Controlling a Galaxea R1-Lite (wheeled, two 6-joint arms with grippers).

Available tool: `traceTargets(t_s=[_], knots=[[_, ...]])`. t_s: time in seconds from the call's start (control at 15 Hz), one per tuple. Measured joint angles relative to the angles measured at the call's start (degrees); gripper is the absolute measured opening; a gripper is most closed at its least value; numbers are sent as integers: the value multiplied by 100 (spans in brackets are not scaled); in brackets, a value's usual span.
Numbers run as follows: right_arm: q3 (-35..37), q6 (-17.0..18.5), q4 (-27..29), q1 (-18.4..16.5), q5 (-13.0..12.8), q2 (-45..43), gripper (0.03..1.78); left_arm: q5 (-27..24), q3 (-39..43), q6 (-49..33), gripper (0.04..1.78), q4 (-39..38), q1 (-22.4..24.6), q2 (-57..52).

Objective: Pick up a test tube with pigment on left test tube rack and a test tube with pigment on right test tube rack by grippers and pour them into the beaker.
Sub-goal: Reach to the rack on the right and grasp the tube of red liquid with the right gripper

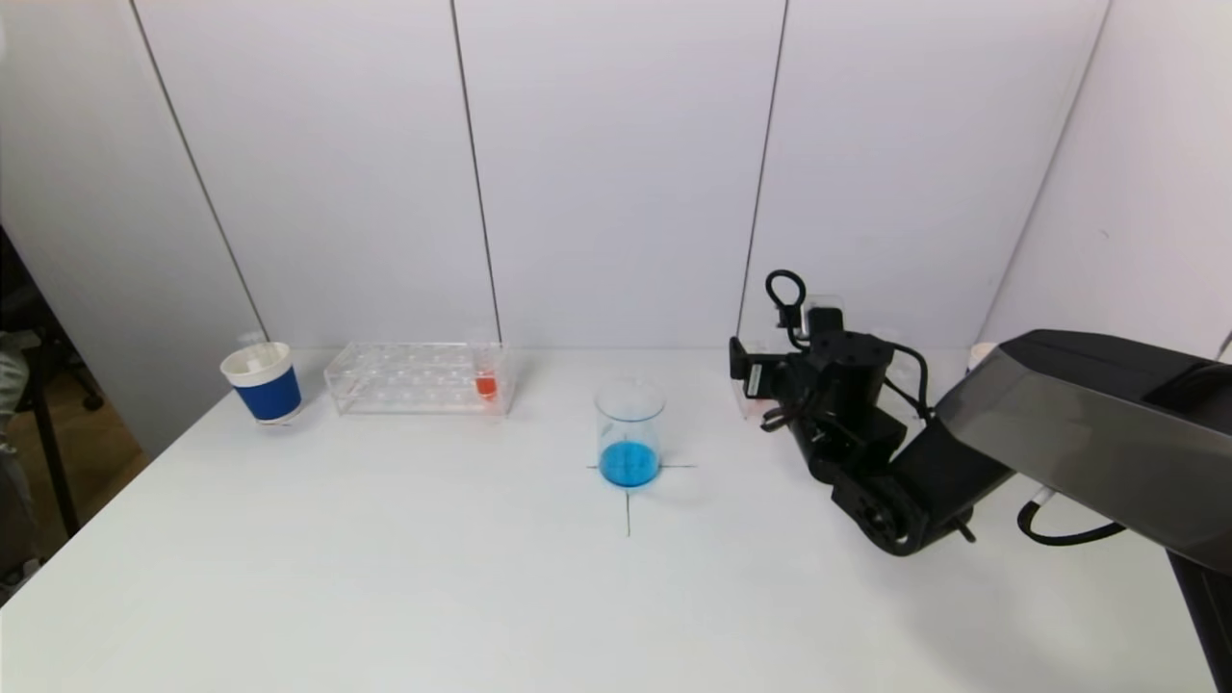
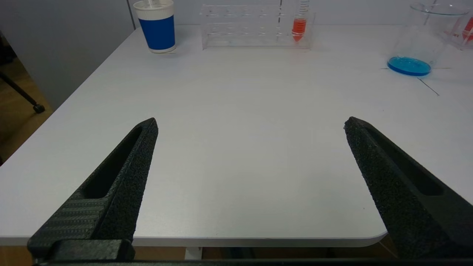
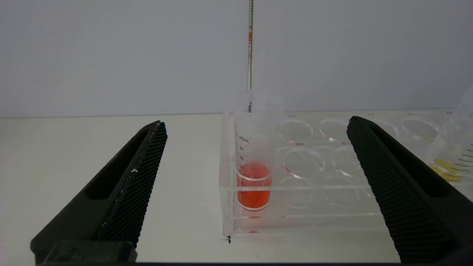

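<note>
My right pincer (image 3: 255, 127), at 3 o'clock of the beaker (image 1: 630, 433) in the head view, is spread wide and holds nothing; its two fingers (image 3: 136, 177) stand apart on either side of a red-pigment tube (image 3: 255, 162), not touching it. This tube stands upright in the corner hole of the right test tube rack (image 3: 314, 207), a clear block with lettered holes; a tube with yellow liquid (image 3: 452, 155) leans at the rack's far side.

My left pincer (image 2: 251, 123) is likewise wide and empty, hanging over the near edge of the white table (image 2: 240, 147). From it, the left test tube rack (image 2: 255, 27) lies at 12 o'clock, carrying one upright tube of red pigment (image 2: 299, 26) in its end hole.

The beaker, holding a shallow blue layer, rests on a cross mark (image 1: 628, 500) at table centre. A blue-and-white paper cup (image 1: 262, 382) stands at 9 o'clock of the left rack.
</note>
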Motion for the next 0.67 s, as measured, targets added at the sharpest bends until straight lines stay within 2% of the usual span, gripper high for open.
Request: traceTargets(t_s=[0.67], knots=[[-579, -51, 44, -59, 0, 400, 177, 1, 0, 2, 176, 0, -2, 0]])
